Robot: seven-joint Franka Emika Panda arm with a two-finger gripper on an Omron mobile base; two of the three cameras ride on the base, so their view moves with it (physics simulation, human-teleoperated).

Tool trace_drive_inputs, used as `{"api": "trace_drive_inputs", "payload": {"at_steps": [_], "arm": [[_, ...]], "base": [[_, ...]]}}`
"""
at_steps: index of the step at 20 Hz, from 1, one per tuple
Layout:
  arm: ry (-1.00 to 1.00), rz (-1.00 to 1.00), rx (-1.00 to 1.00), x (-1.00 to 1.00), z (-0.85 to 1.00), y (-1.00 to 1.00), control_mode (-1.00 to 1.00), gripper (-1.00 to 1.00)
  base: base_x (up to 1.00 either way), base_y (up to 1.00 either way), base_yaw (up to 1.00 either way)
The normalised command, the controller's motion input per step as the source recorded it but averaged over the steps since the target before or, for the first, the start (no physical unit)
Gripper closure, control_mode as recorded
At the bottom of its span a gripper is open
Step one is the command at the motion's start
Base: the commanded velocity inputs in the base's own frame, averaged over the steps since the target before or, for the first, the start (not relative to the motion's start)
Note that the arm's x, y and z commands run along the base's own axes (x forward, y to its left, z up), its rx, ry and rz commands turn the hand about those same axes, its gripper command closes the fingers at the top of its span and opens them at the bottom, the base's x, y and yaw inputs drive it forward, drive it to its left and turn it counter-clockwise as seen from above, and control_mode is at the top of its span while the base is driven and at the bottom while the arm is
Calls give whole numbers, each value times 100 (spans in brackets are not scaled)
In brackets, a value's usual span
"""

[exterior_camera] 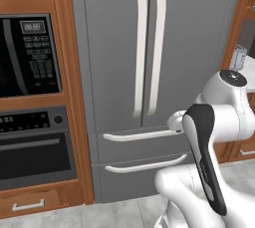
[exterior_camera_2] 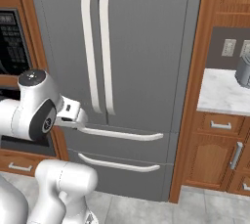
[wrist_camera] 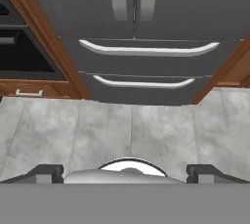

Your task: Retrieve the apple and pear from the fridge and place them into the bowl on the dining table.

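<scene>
Left base view: fridge [exterior_camera: 119,72] stands upright, doors shut, handles vertical.

Even, diffuse light is filling all 3 rendered views, leaving no hard shadows and no glare on the fridge [exterior_camera: 149,72] doors. Soft highlights are showing along its white handles [exterior_camera_2: 95,47]. The pictures are looking slightly soft and low in detail, and in the hand view the floor [wrist_camera: 122,130] tiles are blurring toward the bottom.

Grey tiled floor [wrist_camera: 122,130] beneath the closed fridge [wrist_camera: 141,52].
</scene>
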Motion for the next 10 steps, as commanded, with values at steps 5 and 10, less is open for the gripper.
{"api": "trace_drive_inputs", "payload": {"at_steps": [5, 10], "arm": [[-21, 0, 0, 44, 6, 7, -100, -100], [-8, -3, 0, 79, 23, -5, -100, -100]], "base": [[0, 0, 0], [0, 0, 0]]}}
